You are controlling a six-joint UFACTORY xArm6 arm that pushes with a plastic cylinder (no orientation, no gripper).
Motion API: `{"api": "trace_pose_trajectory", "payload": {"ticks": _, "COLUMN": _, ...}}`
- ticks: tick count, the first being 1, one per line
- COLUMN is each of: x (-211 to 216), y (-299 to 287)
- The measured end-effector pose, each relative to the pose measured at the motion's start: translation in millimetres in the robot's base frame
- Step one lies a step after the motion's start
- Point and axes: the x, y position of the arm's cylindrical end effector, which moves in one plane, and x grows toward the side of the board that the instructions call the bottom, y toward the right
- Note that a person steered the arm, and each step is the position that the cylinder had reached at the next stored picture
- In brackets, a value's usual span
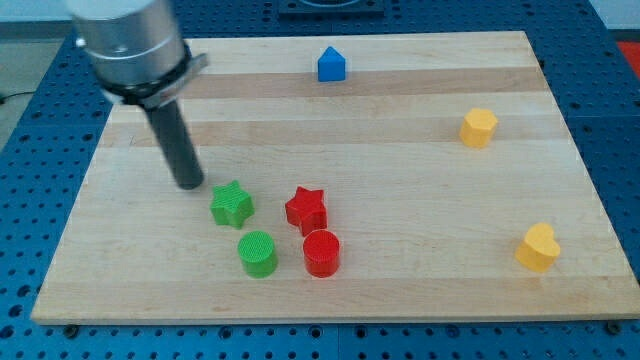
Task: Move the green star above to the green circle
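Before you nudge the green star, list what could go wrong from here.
1. My tip sits up-left of the green star; a push from there would likely drive it down-right, off its spot above the green circle.
2. The red star lies close on the view's right and could get knocked, perhaps into the red circle.

The arm point(130, 45) above the rod is blurred and cut off by the view's top edge.

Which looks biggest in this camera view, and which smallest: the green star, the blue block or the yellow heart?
Largest to smallest, as they look:
1. Yellow heart and green star, too alike to rank.
2. Blue block, smallest, though it sits toward the view's top, perhaps farther from the camera.
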Motion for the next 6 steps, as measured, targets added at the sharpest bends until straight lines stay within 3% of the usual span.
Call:
{"api": "trace_pose_trajectory", "payload": {"ticks": 1, "x": 34.2, "y": 46.7}}
{"api": "trace_pose_trajectory", "payload": {"ticks": 4, "x": 14.0, "y": 79.3}}
{"api": "trace_pose_trajectory", "payload": {"ticks": 6, "x": -46.4, "y": 122.2}}
